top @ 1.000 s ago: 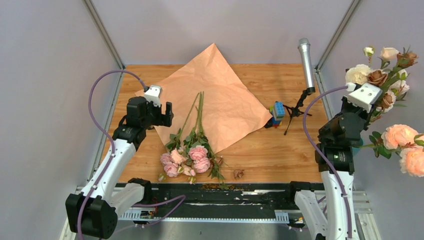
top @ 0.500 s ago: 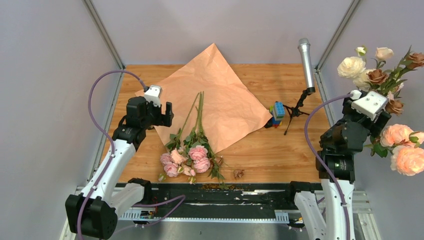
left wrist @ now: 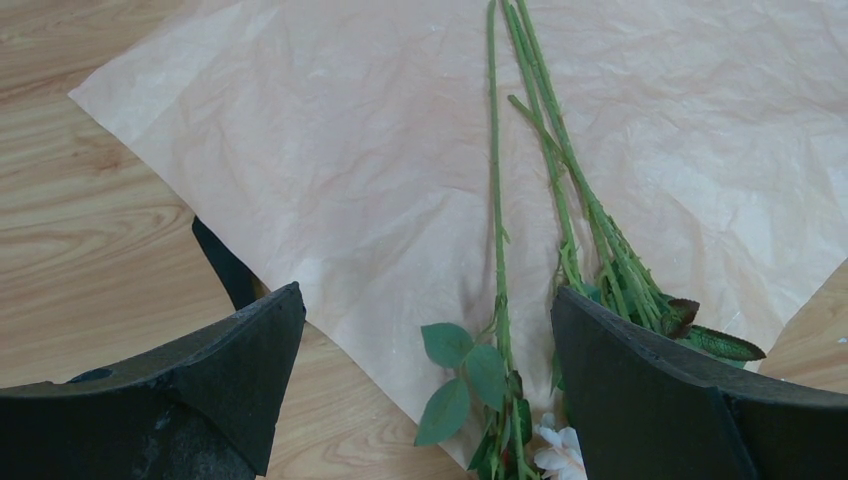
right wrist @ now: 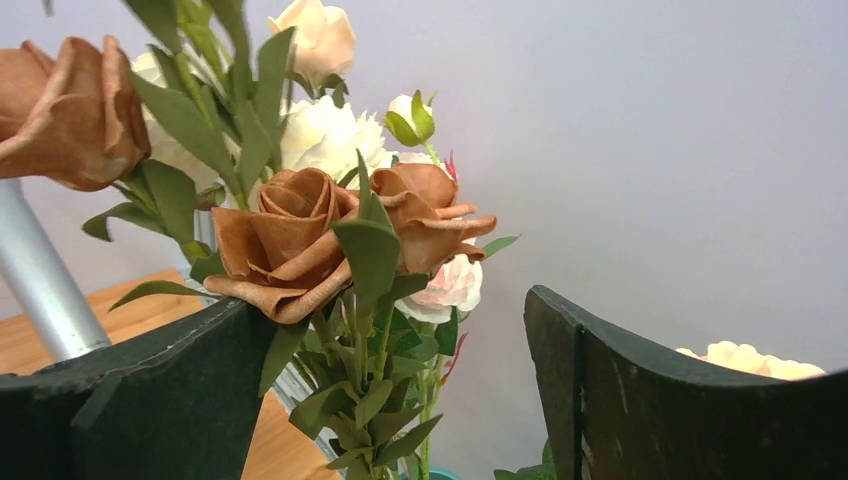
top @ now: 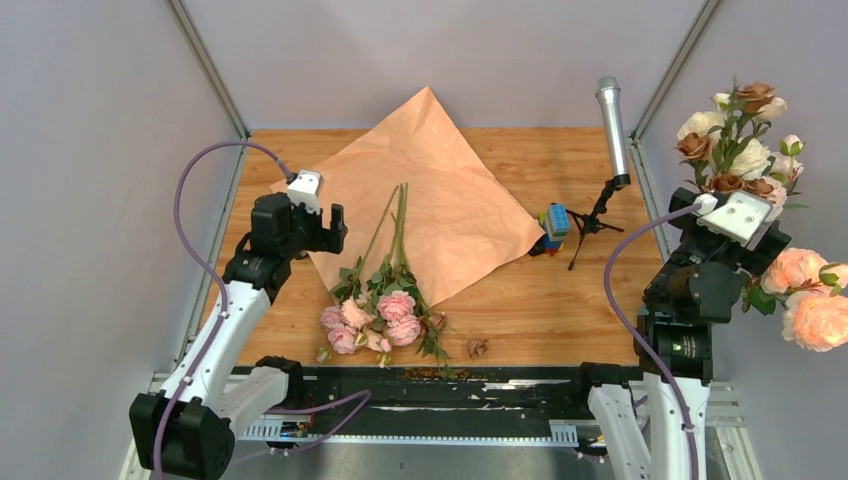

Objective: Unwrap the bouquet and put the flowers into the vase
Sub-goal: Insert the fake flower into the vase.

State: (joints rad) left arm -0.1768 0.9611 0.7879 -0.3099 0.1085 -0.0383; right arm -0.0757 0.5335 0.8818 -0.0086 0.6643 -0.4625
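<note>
Placing underway: right gripper (right wrist: 400, 302) gapes, holding nothing, beside cream roses (right wrist: 325, 135) standing in the vase (right wrist: 441, 473) at right. Left gripper (left wrist: 428, 292), open, should next close on the pink flowers' (top: 372, 318) stems (left wrist: 495, 200).

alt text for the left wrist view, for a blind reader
Long green flower stems lie on a flat sheet of tan kraft paper spread over a wooden table. The left hand is wide open at the bottom edge, its two dark fingers holding nothing, with a few leaves between them.
</note>
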